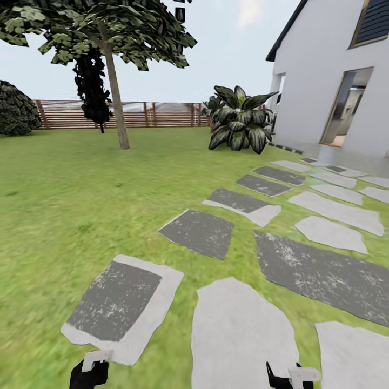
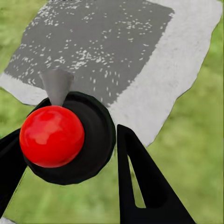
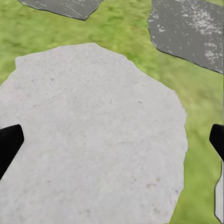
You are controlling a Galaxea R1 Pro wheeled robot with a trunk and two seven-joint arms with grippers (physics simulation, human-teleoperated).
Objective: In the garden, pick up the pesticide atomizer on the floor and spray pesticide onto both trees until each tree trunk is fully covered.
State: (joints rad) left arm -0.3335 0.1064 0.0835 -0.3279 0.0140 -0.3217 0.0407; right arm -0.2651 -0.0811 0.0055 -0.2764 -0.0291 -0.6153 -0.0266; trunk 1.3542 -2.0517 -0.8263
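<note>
My left gripper [image 2: 67,135] is shut on the pesticide atomizer [image 2: 95,135], a round black body with a red ball top and a grey cone nozzle. Both black fingers [image 2: 144,177] press its sides, above a dark paving slab [image 2: 98,46]. In the head view this gripper [image 1: 89,374] sits at the bottom edge. My right gripper [image 3: 112,140] is open and hangs over a pale stone slab [image 3: 93,140]; it shows low in the head view [image 1: 289,379]. One tree with a bare grey-beige trunk [image 1: 116,102] stands far ahead on the left of the lawn.
Stepping stones [image 1: 200,232] run from me toward the white house [image 1: 324,81] and its open doorway [image 1: 346,111] on the right. A leafy plant [image 1: 240,121], a black-leaved tree [image 1: 92,92], a dark bush [image 1: 16,111] and the slat fence [image 1: 162,114] line the back.
</note>
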